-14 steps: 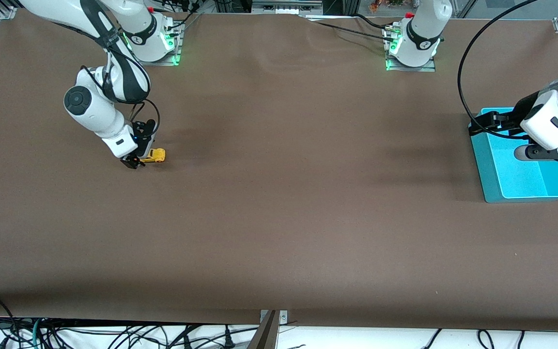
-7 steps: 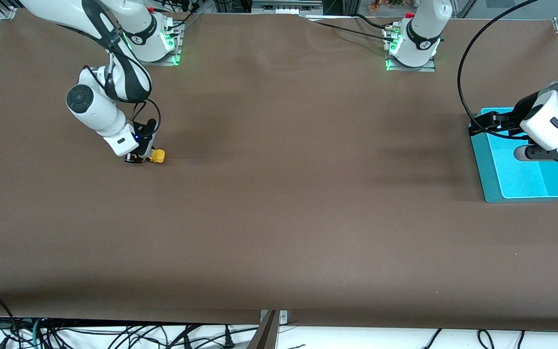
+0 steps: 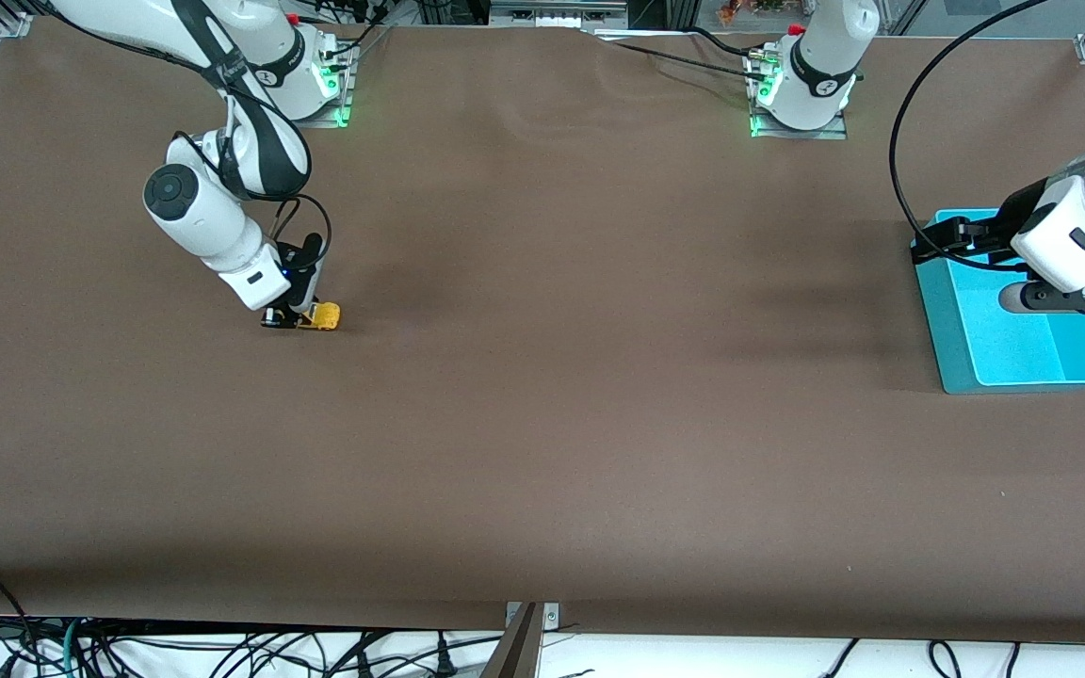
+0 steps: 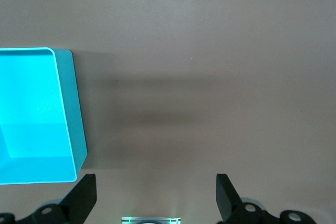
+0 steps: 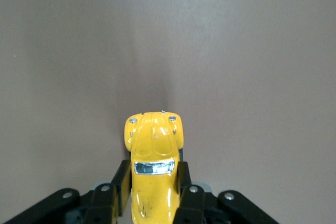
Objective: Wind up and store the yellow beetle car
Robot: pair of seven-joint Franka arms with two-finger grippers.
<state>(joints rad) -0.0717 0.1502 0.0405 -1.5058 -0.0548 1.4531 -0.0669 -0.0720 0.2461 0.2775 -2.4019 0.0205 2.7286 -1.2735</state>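
The yellow beetle car (image 3: 324,315) is on the brown table near the right arm's end, its nose pointing toward the left arm's end. My right gripper (image 3: 293,316) is shut on it, low at the table. In the right wrist view the car (image 5: 153,171) sits between the two black fingers (image 5: 119,182), which press on its sides. My left gripper (image 3: 1070,297) hangs high over the table beside the turquoise bin (image 3: 1013,358), and its fingers (image 4: 84,198) are wide apart with nothing between them.
The turquoise bin stands near the left arm's end of the table; its corner shows in the left wrist view (image 4: 68,108). Both arm bases stand along the table edge farthest from the front camera. Cables lie beneath the table edge nearest the front camera.
My right gripper has slid the car along the table a short way toward the left arm's end. The left arm has not moved.
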